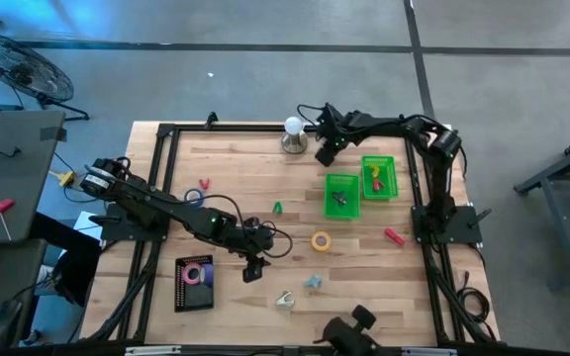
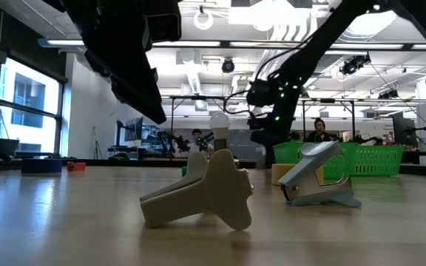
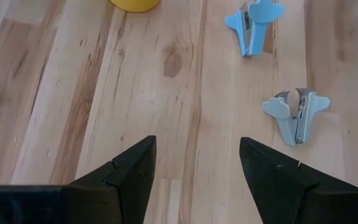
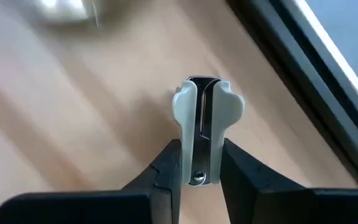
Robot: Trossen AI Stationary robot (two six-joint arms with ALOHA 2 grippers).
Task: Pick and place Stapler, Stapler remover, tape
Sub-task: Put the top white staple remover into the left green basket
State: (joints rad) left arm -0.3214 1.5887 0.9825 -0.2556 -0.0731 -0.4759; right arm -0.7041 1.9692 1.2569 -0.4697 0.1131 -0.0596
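Observation:
My right gripper (image 4: 197,177) is near the table's far edge (image 1: 325,148), beside a lamp bulb (image 1: 293,127), and is shut on a pale grey stapler remover (image 4: 205,118). My left gripper (image 3: 197,165) hangs open over bare wood near the table's middle (image 1: 253,269). Beyond it lie two blue stapler removers (image 3: 253,22) (image 3: 295,112) flat on the wood, and a yellow tape roll (image 3: 134,4) (image 1: 322,240). A pink tape roll (image 1: 197,274) lies on a black tray. In the low view a cream stapler remover (image 2: 205,196) and a blue-grey one (image 2: 320,177) rest on the table. My right gripper pinches the pale grey stapler remover by its hinged rear end (image 4: 197,168), one finger on each flat side. The fingers lie along it, and its wide winged end (image 4: 207,99) sticks out past the fingertips. The wood behind it is blurred.
Two green bins (image 1: 341,195) (image 1: 379,176) stand right of centre with small items inside. A red object (image 1: 394,236), a small green object (image 1: 277,208) and red and blue bits (image 1: 204,185) lie about. A black frame (image 1: 161,178) borders the table.

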